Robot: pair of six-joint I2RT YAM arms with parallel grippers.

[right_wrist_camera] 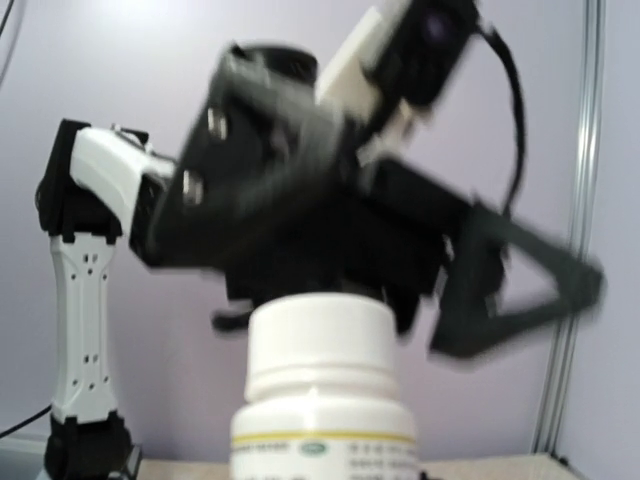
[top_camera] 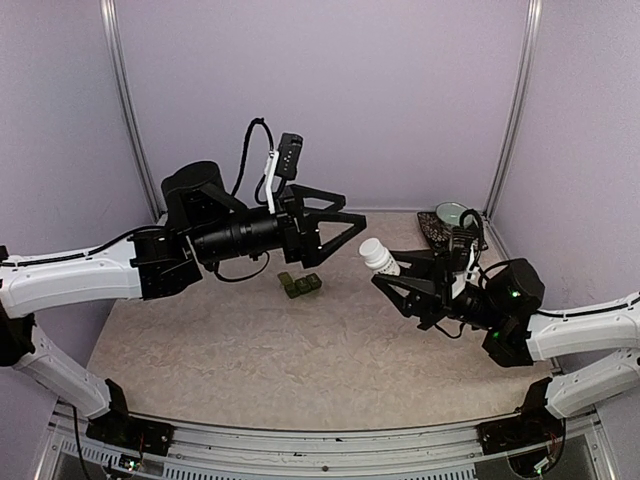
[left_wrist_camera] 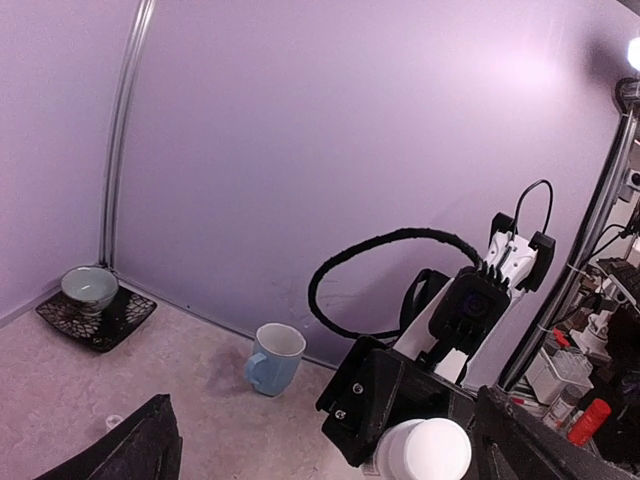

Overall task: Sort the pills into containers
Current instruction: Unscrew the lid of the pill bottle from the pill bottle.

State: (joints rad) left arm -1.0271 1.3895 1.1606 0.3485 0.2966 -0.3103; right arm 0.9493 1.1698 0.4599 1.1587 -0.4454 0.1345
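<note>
the left gripper [top_camera: 355, 229] stands wide, nothing between its jaws, held level above the table with its tips facing the right arm. in its own wrist view the two dark fingers [left_wrist_camera: 130, 450] sit at the bottom corners, far apart, and the white cap of the pill bottle [left_wrist_camera: 425, 450] shows low between them. the right gripper [top_camera: 390, 268] is closed around the lower part of that white pill bottle [top_camera: 378, 257], which tilts up and to the left, its cap near the left fingertips but apart from them. the right wrist view shows the bottle upright and close, with the left gripper blurred behind it.

the containers [top_camera: 300, 284], a short dark green strip, lie on the table under the left arm, between the two grippers and clear of both.

the table [top_camera: 250, 350] is a beige, speckled, stone-look surface. in the far right corner a green bowl [top_camera: 451, 213] sits on a dark patterned saucer [top_camera: 432, 231]; the left wrist view also shows a pale blue mug [left_wrist_camera: 275, 358] standing by the wall. plain lavender walls [top_camera: 320, 100] close in the back and both sides, with a metal pole [top_camera: 122, 100] running up each back corner.
</note>
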